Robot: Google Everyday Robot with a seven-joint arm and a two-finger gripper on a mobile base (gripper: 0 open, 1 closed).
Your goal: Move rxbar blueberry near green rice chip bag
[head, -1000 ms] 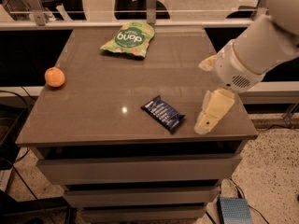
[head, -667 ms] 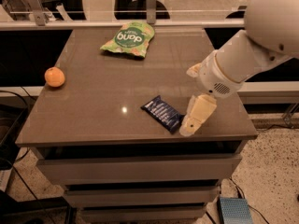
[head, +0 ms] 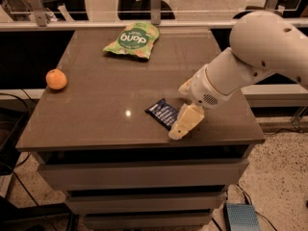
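Camera view: one hand point(head: 180, 110) beside one rxbar blueberry point(head: 161, 112); one green bag point(head: 132, 40).

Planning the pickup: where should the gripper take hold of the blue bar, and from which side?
Probably grip the rxbar blueberry across its narrow width near the middle, coming straight down: it lies flat on the table, angled diagonally. The gripper is at its near-right end.

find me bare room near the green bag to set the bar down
Bare table runs in front of the bag, between it and the bar, and left toward the orange. Right of the bag is bare too. The front right is crowded: the gripper sits at the bar's right end near the edge.
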